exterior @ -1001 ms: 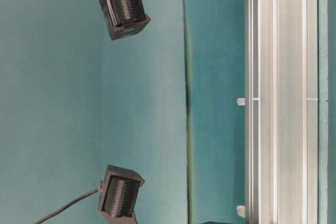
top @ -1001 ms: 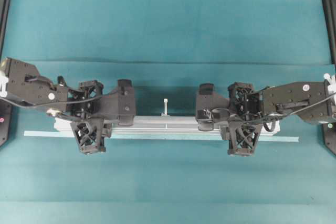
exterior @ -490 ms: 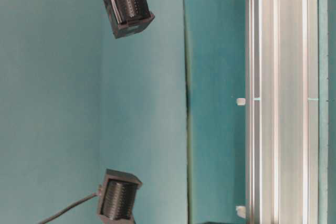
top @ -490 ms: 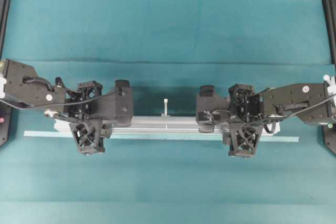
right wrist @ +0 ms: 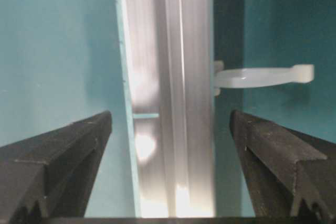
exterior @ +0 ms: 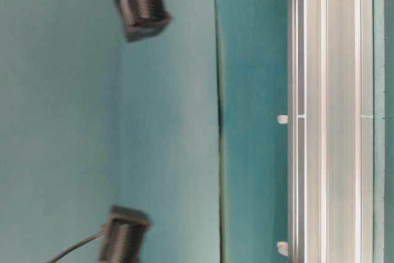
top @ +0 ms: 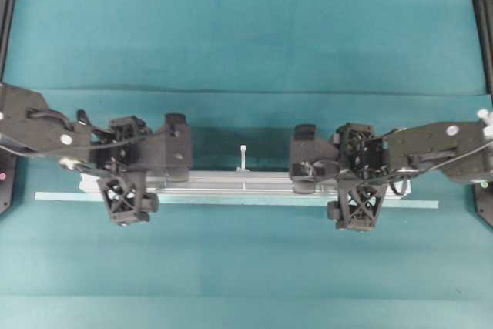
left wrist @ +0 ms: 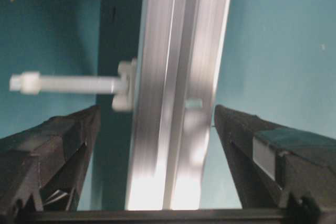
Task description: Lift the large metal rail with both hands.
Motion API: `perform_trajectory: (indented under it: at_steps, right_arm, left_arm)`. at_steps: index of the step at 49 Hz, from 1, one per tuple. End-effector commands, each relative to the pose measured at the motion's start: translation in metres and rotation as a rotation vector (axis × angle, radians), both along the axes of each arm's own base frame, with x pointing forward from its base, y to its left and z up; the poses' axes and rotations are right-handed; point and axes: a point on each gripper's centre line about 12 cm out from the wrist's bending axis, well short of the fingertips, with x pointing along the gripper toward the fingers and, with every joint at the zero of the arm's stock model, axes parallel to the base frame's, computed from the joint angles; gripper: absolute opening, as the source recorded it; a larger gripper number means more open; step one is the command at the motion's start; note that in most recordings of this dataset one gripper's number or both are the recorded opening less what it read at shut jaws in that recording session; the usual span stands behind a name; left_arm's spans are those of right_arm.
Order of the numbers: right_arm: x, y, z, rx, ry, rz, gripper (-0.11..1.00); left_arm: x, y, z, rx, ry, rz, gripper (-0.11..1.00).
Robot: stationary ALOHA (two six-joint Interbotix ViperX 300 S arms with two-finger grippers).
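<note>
The large metal rail [top: 243,182] lies lengthwise across the teal table, silver-grey and grooved, with a white peg [top: 243,155] sticking out from its far side. My left gripper [top: 125,171] straddles its left part. In the left wrist view the rail [left wrist: 178,77] runs between the fingers with teal gaps on both sides, so this gripper [left wrist: 156,113] is open and touches nothing. My right gripper [top: 354,179] straddles the right part. It [right wrist: 170,116] is open too, with the rail [right wrist: 168,77] loose between its fingers.
A thin pale tape strip [top: 420,204] lies on the cloth just in front of the rail and reaches past both its ends. White pegs [left wrist: 68,83] [right wrist: 262,77] jut sideways from the rail near each gripper. Dark frame posts [top: 484,21] stand at the table's side edges.
Both grippers still straddle the rail. The left arm has drawn back a little to the left. The rail has stayed where it was.
</note>
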Motion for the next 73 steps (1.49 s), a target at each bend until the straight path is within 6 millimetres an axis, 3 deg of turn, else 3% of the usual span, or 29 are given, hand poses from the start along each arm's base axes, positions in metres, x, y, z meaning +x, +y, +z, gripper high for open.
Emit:
perform_trajectory:
  at_steps: [1,20,34,61,73]
  right_arm:
    - [0.000,-0.003,0.017,-0.005,-0.060,-0.007,0.94]
    - [-0.018,-0.010,0.102,-0.014,-0.330,-0.017,0.94]
    - [-0.037,-0.011,0.133,-0.013,-0.452,-0.027,0.94]
    - [-0.064,-0.011,0.191,-0.013,-0.762,-0.031,0.94]
    - [-0.079,-0.011,0.205,-0.014,-0.864,-0.034,0.94]
  left_arm:
    - [-0.001,0.000,0.020,0.001,-0.049,-0.004,0.93]
    - [-0.017,0.000,0.087,0.010,-0.242,-0.020,0.93]
    - [-0.026,0.000,0.126,0.007,-0.377,-0.012,0.93]
    - [-0.043,-0.001,0.173,0.003,-0.575,-0.012,0.93]
    - [-0.051,-0.001,0.190,0.002,-0.652,-0.014,0.93]
